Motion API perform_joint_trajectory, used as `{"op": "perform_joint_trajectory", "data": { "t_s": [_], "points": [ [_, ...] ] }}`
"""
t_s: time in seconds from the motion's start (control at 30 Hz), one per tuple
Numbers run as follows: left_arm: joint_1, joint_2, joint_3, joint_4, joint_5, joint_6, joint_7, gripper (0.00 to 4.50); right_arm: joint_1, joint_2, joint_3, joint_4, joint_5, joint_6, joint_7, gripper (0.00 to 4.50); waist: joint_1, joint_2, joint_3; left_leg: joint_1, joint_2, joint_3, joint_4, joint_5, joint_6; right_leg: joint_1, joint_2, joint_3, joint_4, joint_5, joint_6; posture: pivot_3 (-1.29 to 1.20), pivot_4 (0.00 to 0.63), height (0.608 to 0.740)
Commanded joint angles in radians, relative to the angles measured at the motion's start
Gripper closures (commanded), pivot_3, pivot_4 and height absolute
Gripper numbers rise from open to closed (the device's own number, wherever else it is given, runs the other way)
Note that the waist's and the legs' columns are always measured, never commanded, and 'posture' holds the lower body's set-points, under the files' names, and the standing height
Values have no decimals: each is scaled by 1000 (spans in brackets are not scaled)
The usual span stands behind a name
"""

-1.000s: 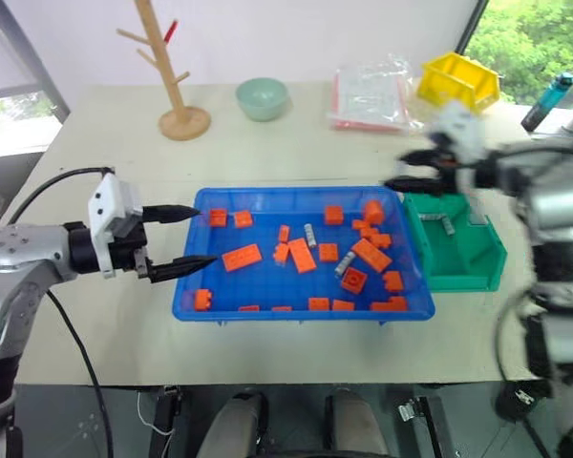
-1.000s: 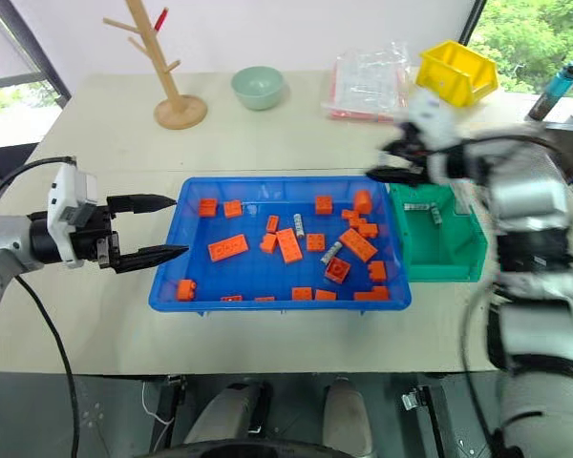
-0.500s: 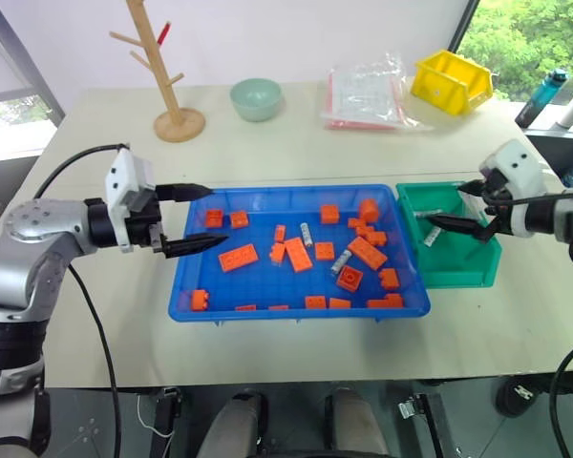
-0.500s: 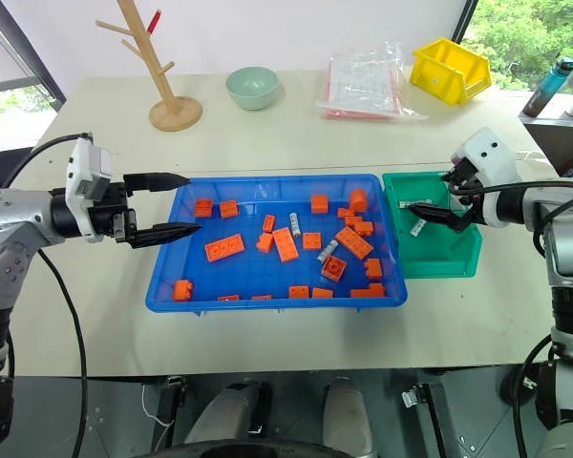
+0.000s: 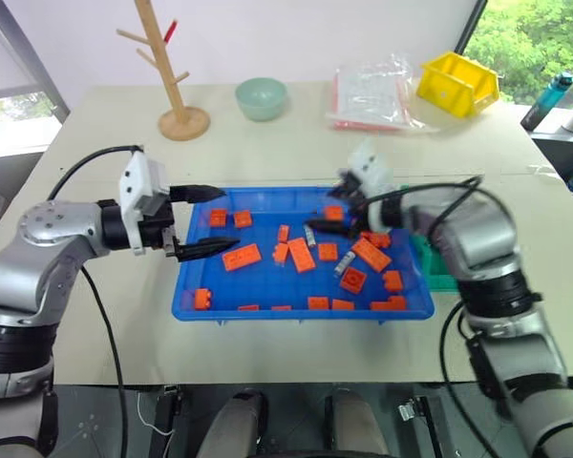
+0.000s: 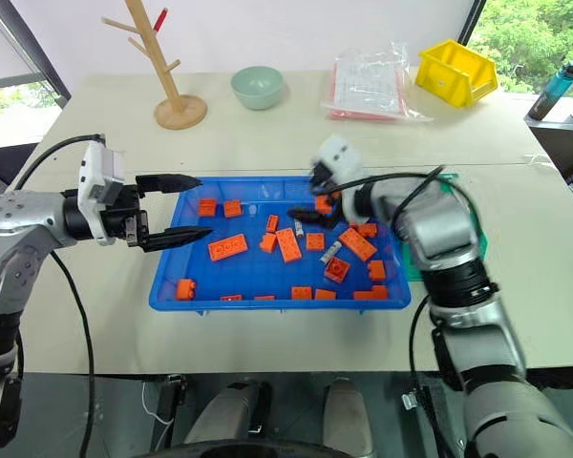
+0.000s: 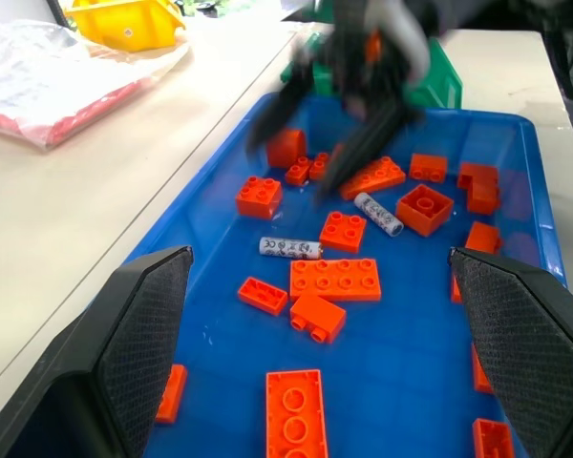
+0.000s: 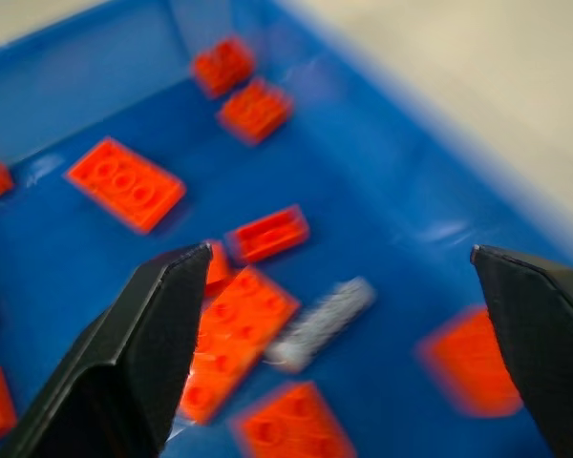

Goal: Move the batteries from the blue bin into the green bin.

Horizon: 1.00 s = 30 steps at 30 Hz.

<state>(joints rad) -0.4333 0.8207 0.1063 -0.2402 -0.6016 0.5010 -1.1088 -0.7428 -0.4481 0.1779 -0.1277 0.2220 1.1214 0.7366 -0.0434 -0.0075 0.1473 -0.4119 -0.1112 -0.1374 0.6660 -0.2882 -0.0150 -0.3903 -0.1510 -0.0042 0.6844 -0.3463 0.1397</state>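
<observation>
The right gripper point(image 5: 327, 217) hangs over the blue bin point(image 5: 267, 296), jaws spread wide and empty. The left gripper point(image 5: 208, 221), also agape with nothing in it, sits at the bin's 9 o'clock edge. 2 batteries point(image 7: 289, 248) lie among orange bricks point(image 7: 335, 280), plainest from the left wrist. The green bin point(image 5: 437, 272) at 3 o'clock is mostly behind the right arm.
</observation>
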Motion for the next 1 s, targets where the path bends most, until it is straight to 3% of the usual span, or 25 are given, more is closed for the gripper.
{"op": "perform_joint_trajectory", "data": {
  "t_s": [0.03, 0.47, 1.0],
  "points": [
    [12, 4, 19, -32, -9, -3, 4, 0, 12, 34, -29, -60, 27, 71, -63, 40, -2, 0, 0, 0, 0, 0, 0, 0, 0, 0, 0, 0, 0, 0, 0, 0, 150, 726],
    [12, 2, 19, -52, -13, 8, 25, 0, -8, 103, -13, 135, 20, -18, -146, 40, -7, 0, 0, 0, 1, 0, 0, 0, 0, 0, 1, 0, 0, 0, 0, 0, 150, 726],
    [9, -13, 5, -46, -1, -7, 26, 0, -28, 69, -67, 185, 54, -19, -155, 40, -18, 0, 0, 0, 1, 0, 0, 0, 0, 0, 1, 0, 0, 0, 0, 0, 150, 726]
  ]
}}
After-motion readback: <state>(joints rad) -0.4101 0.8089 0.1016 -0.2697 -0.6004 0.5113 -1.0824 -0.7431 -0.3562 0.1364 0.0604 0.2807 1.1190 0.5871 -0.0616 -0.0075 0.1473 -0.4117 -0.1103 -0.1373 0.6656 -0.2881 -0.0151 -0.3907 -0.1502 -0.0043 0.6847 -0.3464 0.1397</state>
